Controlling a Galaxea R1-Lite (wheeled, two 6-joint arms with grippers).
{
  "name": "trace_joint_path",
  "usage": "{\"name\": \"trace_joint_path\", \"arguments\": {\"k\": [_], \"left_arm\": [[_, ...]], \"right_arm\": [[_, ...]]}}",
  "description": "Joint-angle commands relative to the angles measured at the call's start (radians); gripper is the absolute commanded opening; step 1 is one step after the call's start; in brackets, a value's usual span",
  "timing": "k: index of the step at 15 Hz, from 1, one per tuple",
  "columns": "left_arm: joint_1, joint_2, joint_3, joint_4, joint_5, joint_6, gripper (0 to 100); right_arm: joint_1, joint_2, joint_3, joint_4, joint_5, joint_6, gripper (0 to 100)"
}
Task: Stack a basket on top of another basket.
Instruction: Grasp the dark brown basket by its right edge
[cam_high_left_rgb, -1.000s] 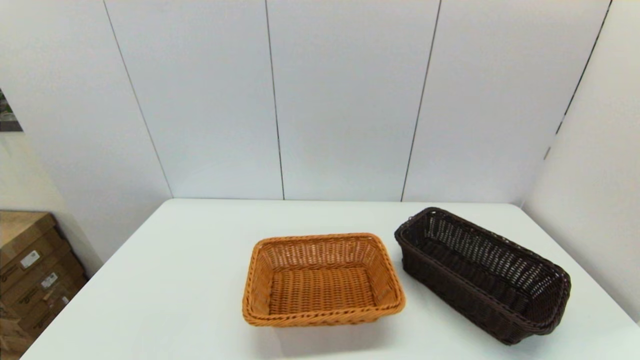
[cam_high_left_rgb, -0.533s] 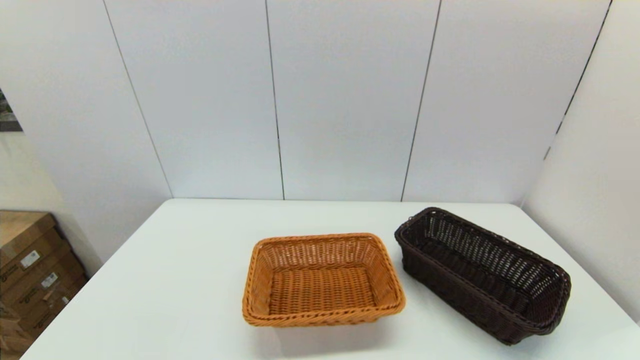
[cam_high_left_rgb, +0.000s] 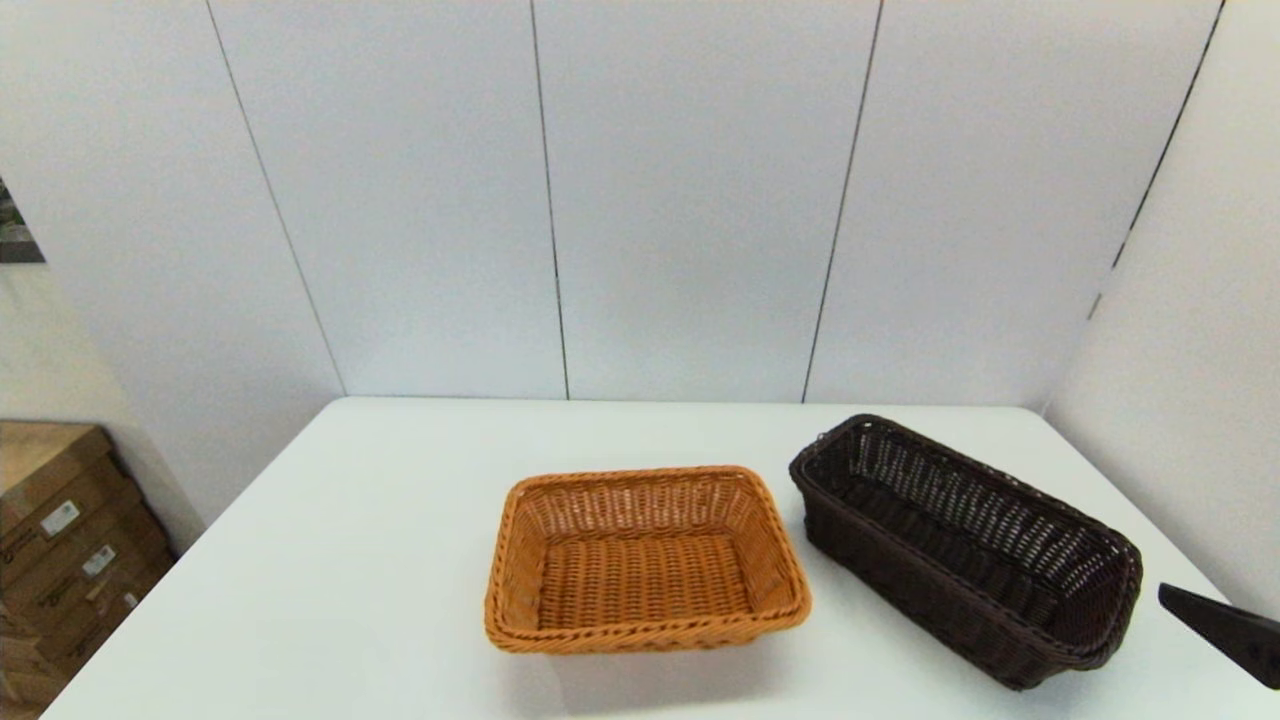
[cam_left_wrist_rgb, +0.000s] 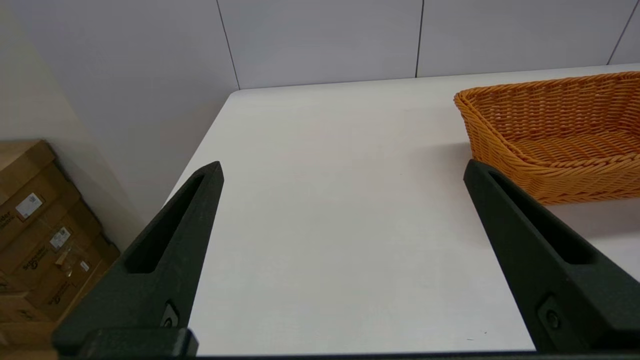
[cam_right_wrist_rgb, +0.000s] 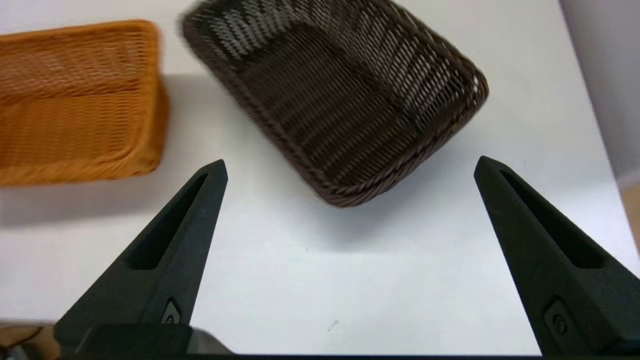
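Note:
The dark brown basket (cam_high_left_rgb: 905, 585) lies at an angle on the right of the white table, empty. The orange basket (cam_high_left_rgb: 645, 570) sits at the middle, just left of it and apart from it, also empty. My right gripper (cam_right_wrist_rgb: 350, 162) is open above the table, short of the dark basket's (cam_right_wrist_rgb: 340, 100) near end; the orange basket (cam_right_wrist_rgb: 75, 110) lies off to one side of it. One of its fingers (cam_high_left_rgb: 1215, 625) shows at the lower right edge of the head view. My left gripper (cam_left_wrist_rgb: 342, 166) is open and empty over bare table, beside the orange basket (cam_left_wrist_rgb: 555, 125).
White wall panels (cam_high_left_rgb: 690, 200) close the table's far side and its right side. Cardboard boxes (cam_high_left_rgb: 60, 540) stand on the floor past the table's left edge. The table (cam_high_left_rgb: 330, 560) shows bare surface to the left of the orange basket.
A black finger of my right gripper has come into the head view at the lower right edge. Neither basket has moved.

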Motion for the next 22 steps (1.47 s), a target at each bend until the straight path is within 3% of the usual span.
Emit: {"name": "trace_joint_path", "arguments": {"k": [1, 3, 8, 11, 22], "left_arm": [[-0.001, 0.0, 0.0, 0.0, 0.0, 0.001, 100], [0.0, 0.0, 0.0, 0.0, 0.0, 0.001, 100], [-0.001, 0.0, 0.0, 0.0, 0.0, 0.001, 100], [-0.001, 0.0, 0.0, 0.0, 0.0, 0.001, 100], [0.0, 0.0, 0.0, 0.0, 0.0, 0.001, 100]], "right_arm": [[-0.002, 0.368, -0.121, 0.005, -0.021, 0.053, 100], [-0.007, 0.484, -0.183, 0.002, -0.018, 0.091, 100], [-0.004, 0.621, -0.254, 0.005, -0.017, 0.097, 100], [-0.002, 0.673, -0.265, 0.004, -0.026, 0.178, 100], [-0.019, 0.693, -0.254, 0.094, -0.027, 0.189, 100]]}}
